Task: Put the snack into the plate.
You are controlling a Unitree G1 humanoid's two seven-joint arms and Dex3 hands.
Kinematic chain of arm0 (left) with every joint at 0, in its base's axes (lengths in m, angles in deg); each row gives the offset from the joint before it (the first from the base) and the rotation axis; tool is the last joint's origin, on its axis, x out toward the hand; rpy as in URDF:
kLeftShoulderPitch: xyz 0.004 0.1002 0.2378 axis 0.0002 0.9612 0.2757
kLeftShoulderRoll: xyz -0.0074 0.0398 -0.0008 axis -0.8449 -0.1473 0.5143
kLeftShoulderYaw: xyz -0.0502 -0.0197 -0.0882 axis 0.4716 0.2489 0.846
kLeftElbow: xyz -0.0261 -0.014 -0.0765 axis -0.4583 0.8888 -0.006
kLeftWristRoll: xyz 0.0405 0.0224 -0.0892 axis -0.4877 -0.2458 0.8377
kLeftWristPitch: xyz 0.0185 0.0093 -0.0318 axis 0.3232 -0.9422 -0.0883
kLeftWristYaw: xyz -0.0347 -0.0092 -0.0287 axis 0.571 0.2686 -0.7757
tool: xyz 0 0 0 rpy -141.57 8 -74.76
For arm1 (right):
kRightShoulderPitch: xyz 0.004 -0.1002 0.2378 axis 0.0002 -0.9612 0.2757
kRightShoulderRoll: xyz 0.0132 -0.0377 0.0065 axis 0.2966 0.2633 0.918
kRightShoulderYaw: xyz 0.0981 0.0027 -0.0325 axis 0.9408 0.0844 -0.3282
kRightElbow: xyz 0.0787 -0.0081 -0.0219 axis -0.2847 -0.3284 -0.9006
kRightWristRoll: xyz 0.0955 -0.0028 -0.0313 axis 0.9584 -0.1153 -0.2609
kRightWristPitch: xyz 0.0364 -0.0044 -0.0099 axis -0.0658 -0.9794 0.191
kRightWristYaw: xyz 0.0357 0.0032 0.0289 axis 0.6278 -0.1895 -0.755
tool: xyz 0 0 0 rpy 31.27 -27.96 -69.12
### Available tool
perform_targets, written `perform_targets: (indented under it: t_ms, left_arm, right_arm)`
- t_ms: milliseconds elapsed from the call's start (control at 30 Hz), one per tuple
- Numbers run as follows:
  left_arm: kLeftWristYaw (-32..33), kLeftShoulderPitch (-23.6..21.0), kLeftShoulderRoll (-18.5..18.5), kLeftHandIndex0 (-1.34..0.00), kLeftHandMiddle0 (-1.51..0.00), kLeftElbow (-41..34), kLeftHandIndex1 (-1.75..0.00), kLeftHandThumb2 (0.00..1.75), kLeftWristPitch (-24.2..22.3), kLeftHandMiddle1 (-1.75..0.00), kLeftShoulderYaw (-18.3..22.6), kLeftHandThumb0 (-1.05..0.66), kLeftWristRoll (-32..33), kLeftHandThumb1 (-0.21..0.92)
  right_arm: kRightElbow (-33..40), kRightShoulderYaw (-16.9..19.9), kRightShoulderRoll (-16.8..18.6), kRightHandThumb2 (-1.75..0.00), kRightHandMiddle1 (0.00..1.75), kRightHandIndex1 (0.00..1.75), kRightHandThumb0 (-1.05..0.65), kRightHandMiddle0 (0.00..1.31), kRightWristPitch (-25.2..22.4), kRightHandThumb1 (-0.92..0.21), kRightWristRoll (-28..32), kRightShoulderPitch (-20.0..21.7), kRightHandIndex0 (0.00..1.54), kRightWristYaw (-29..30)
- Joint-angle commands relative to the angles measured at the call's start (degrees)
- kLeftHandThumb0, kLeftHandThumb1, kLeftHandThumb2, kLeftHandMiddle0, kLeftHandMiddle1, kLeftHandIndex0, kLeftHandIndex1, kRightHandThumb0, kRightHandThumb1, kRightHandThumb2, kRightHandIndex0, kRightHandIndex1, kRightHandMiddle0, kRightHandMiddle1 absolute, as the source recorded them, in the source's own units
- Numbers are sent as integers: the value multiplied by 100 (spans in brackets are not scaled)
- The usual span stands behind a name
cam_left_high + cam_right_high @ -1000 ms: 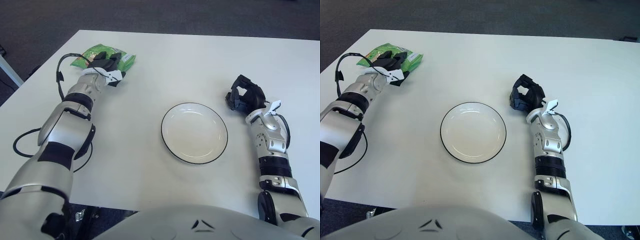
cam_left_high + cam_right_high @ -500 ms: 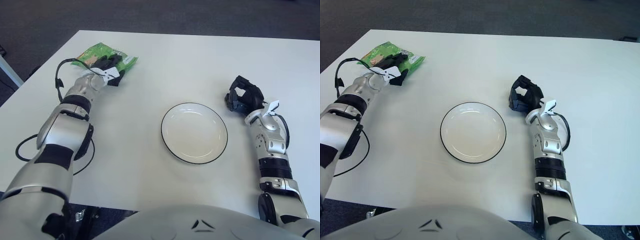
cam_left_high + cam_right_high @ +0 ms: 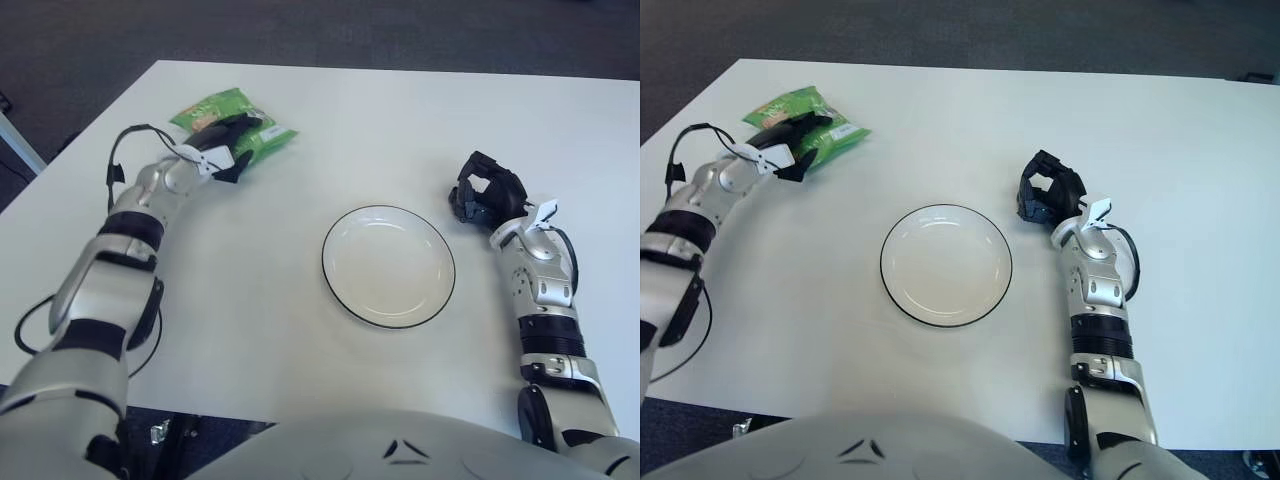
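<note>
Snack bag [image 3: 232, 126], green and crinkled, sits at our left hand [image 3: 228, 148], whose dark fingers [image 3: 245, 133] are still spread and closing over its near edge at the far left of the white table [image 3: 330, 110]. We cannot tell whether the bag is lifted clear of the tabletop or still touching it. A black cable [image 3: 128, 150] loops along our left forearm behind the wrist. Well to the right of the bag, near the middle of the table, lies the white plate [image 3: 388, 265] with a dark rim, and nothing is on it. Just right of the plate our right hand [image 3: 485, 193] shows with its fingers curled inward, holding nothing.
</note>
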Motion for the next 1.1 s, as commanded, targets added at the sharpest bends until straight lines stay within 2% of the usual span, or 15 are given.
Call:
perform_targets:
  t_ms: [0, 100, 200, 467, 800, 1067]
  left_arm:
    - [-93, 805, -301, 0, -27, -1601, -111, 110, -469, -109, 223, -90, -39, 92]
    - [-365, 1471, -331, 0, -29, -3006, -120, 106, -1136, -120, 480, -90, 19, 92]
    - [-598, 1862, -288, 0, -28, -3887, -124, 98, -1654, -119, 624, -89, 65, 92]
    - [-877, 2110, -206, 0, -23, -4842, -125, 82, -2209, -105, 676, -81, -51, 92]
    - [-1084, 2467, -334, 0, -22, -5613, -126, 73, -2261, -97, 872, -80, -20, 92]
    - [-1160, 2441, -471, 0, -23, -5848, -125, 70, -2199, -92, 881, -83, -222, 92]
  right_arm:
    - [-311, -78, 30, -128, 175, 175, -47, 59, -323, -35, -94, -179, 131, 26]
    - [-334, -92, 11, -128, 175, 175, -47, 59, -321, -35, -106, -170, 132, 1]
    - [-378, -99, -5, -128, 175, 175, -47, 59, -324, -35, -112, -140, 132, -9]
    - [-466, -123, -27, -129, 175, 175, -47, 59, -304, -34, -149, -91, 131, 7]
    - [-542, -143, -16, -129, 175, 175, -47, 59, -230, -34, -140, -67, 132, -5]
    - [-604, -151, 2, -130, 175, 175, -48, 60, -132, -34, -134, -50, 132, -26]
